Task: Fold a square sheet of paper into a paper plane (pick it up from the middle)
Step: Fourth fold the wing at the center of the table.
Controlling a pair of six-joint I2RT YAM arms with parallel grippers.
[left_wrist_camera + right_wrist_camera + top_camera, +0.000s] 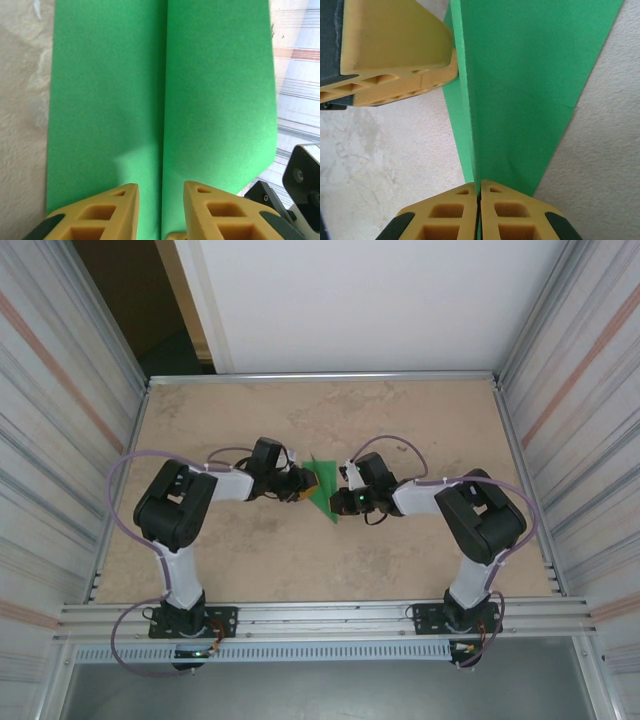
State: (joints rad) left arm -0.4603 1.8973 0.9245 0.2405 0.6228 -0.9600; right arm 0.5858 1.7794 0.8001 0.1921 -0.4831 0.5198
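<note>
The square sheet of paper (325, 492) is bright green and folded into a pointed shape with a centre crease. It is held off the tabletop between the two arms. My right gripper (479, 184) is shut on its folded ridge, and the paper (530, 85) fans out beyond the fingertips. My left gripper (161, 187) is open, one finger on each side of the crease line of the paper (215, 90), with a clear gap between them. In the right wrist view the left gripper's fingers (395, 45) sit against the paper's left side. From above, the left gripper (300, 483) and right gripper (346, 486) face each other.
The beige tabletop (300, 410) stretches behind and in front of the arms. Striped walls (60, 390) close in both sides, and a metal rail (320, 615) runs along the near edge. Part of the right arm's wrist (300, 185) shows at the left wrist view's lower right.
</note>
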